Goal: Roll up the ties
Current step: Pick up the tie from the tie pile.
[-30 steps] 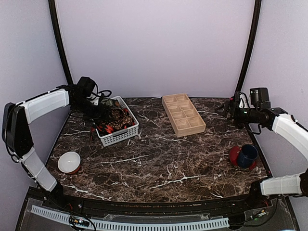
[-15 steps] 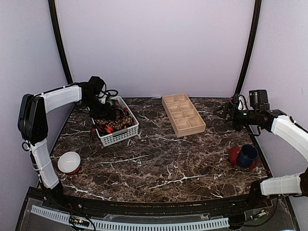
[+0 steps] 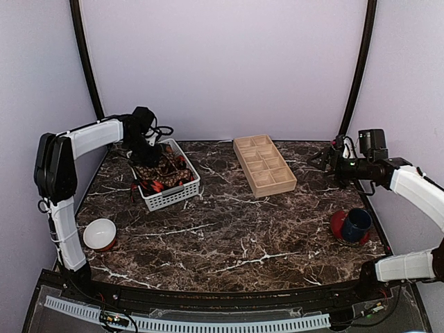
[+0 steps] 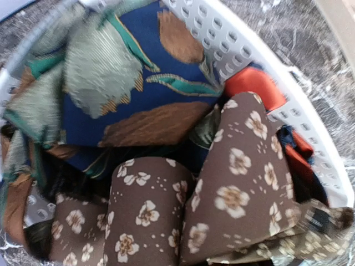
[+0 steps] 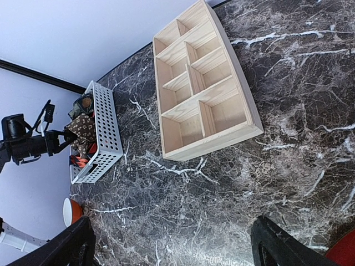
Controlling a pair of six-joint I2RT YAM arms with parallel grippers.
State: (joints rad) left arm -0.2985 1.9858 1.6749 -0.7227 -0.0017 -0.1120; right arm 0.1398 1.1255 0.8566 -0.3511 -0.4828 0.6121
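No roll made: ties (image 4: 150,210) all heaped in basket (image 3: 171,198); left gripper (image 3: 147,148) closed among them, right gripper (image 5: 175,244) spread, idle

Wooden divider tray (image 3: 264,165) mid-table; bowl (image 3: 100,234) near-left; blue mug (image 3: 358,223) on red saucer (image 3: 336,223).

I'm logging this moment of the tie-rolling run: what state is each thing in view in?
Ties: loose, heaped in the basket.
Basket: upright, full of ties.
Wooden tray: compartments empty.
Bowl: upright, empty.
Mug: upright on a red saucer.
Left gripper: shut, down in the basket.
Right gripper: open, holding nothing.
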